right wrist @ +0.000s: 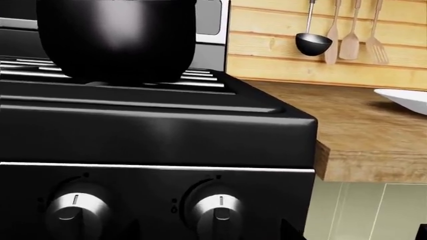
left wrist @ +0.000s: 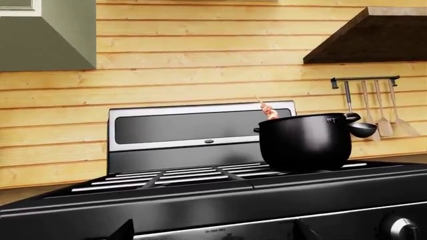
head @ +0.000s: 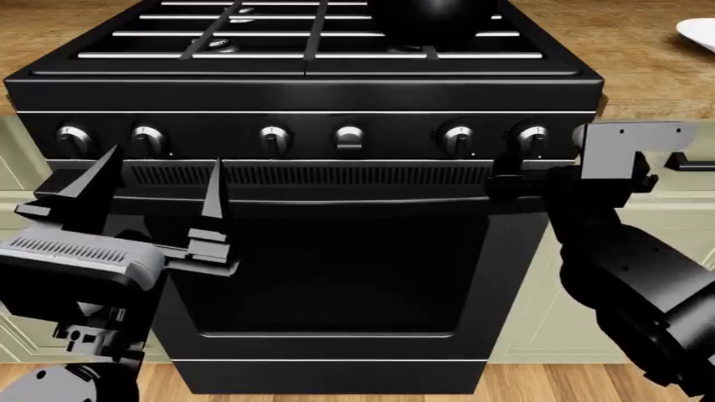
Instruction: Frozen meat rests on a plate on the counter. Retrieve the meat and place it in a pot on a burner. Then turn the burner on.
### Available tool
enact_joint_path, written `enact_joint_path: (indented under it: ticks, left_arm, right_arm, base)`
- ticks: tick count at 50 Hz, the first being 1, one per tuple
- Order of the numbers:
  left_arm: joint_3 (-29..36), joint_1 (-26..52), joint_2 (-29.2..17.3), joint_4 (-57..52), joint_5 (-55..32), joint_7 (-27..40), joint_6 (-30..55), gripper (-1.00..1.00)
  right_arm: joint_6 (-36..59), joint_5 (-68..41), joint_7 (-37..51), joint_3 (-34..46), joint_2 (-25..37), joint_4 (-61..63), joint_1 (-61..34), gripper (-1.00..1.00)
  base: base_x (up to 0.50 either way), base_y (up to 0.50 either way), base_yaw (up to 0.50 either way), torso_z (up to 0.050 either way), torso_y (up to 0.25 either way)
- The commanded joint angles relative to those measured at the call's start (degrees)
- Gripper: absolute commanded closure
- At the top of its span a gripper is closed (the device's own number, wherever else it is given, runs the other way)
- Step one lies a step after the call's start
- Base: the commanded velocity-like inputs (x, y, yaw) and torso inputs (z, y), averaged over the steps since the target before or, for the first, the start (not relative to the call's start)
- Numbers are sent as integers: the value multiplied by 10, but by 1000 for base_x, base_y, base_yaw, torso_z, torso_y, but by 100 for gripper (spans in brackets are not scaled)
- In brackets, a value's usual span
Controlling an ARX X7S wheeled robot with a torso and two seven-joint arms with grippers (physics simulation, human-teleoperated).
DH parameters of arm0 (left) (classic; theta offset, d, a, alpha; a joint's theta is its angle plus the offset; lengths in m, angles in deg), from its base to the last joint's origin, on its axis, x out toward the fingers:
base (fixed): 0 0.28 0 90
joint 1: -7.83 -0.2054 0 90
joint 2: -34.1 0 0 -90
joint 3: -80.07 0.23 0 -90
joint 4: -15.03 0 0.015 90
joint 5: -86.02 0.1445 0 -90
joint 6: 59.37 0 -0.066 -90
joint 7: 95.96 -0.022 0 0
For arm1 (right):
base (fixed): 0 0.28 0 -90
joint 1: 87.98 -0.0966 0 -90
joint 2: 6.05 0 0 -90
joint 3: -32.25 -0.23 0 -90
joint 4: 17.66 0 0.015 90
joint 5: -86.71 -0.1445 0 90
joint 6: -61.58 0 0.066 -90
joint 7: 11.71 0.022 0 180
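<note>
The black pot (left wrist: 305, 141) stands on the stove grate at the front right, and it hides the burner beneath it. The frozen meat (left wrist: 269, 112) pokes out of the pot's rim on its skewer. The white plate (right wrist: 407, 100) lies bare on the counter (right wrist: 373, 130) to the right of the stove. My right gripper (right wrist: 211, 234) is open at the front panel, one finger on each side of the rightmost knob (right wrist: 217, 207), apart from it. My left gripper (head: 166, 159) is open and holds nothing, in front of the left knobs.
Several silver knobs (head: 348, 136) run along the stove's front panel, above the oven door (head: 335, 268). A ladle and spatulas (right wrist: 340, 30) hang on the wood wall. A dark shelf (left wrist: 373, 35) and a range hood (left wrist: 47, 35) hang above.
</note>
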Motion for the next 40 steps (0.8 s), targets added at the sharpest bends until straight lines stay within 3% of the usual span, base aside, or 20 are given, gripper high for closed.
enact_joint_path:
  ticks: [1, 40]
  left_arm:
    - [0, 1, 0, 5, -3, -1, -1, -100]
    - [-1, 0, -1, 11, -9, -2, -7, -100]
  right_arm:
    - [-4, 6, -11, 1, -15, -37, -4, -100]
    - [20, 7, -31, 10, -48, -101, -27, -100]
  base:
    - [0, 0, 0, 0, 0]
    - [0, 0, 0, 0, 0]
